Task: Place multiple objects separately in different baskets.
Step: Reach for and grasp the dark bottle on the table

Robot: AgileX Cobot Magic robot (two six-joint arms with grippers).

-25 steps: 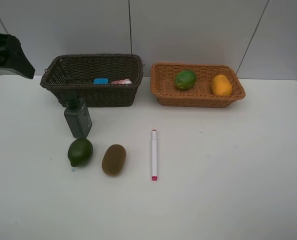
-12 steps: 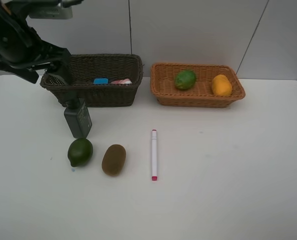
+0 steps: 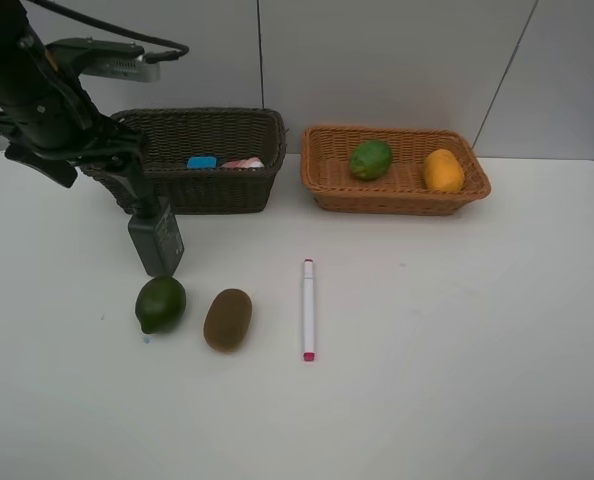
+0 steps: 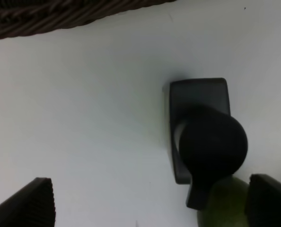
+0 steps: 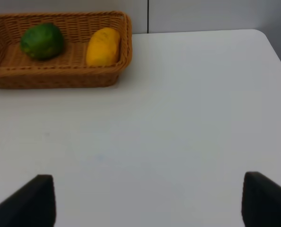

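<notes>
In the exterior view my left gripper (image 3: 142, 190) hangs open just above the dark green bottle (image 3: 156, 240), which stands in front of the dark brown basket (image 3: 107, 165). The left wrist view looks down on the bottle (image 4: 204, 137) between the open gripper (image 4: 150, 203); neither finger touches it. A blue eraser (image 3: 202, 161) and a pink bottle (image 3: 243, 162) lie in the dark basket. The tan basket (image 3: 322, 185) holds a green fruit (image 3: 371, 159) and the orange mango (image 3: 443, 170). My right gripper (image 5: 149, 201) is open and empty.
On the table lie another green fruit (image 3: 161, 303), a brown kiwi (image 3: 228, 319) and the white-pink marker (image 3: 308, 309). The green fruit (image 4: 223, 210) sits right beside the bottle's base. The tan basket (image 5: 60, 78) lies far ahead of the right gripper.
My left arm has swung in from the left edge and come down over the dark green bottle. The objects have not moved.
</notes>
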